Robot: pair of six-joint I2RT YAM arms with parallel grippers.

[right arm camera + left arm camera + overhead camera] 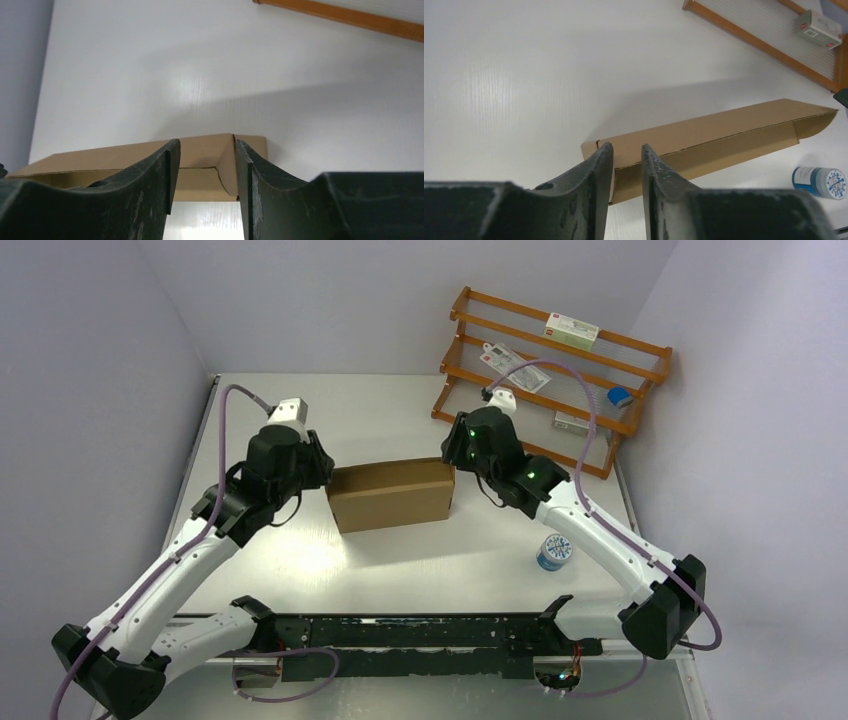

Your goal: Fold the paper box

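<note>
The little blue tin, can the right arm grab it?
Probably yes. The tin stands alone on the table, nothing over or around it. But the right gripper is at the end of the box, so it would need to pull back, and the tin sits close beside its own forearm.

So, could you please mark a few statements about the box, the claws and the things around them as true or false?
1. The paper box lies flat as an unfolded sheet. False: it stands folded up into a box shape in the middle of the table.
2. The left claw is at one end of the box and the right claw at the other. True.
3. The blue-and-white tin stands on the wooden rack. False: it stands on the table, apart from the rack.
4. A white carton lies on the rack's top shelf. True.
</note>
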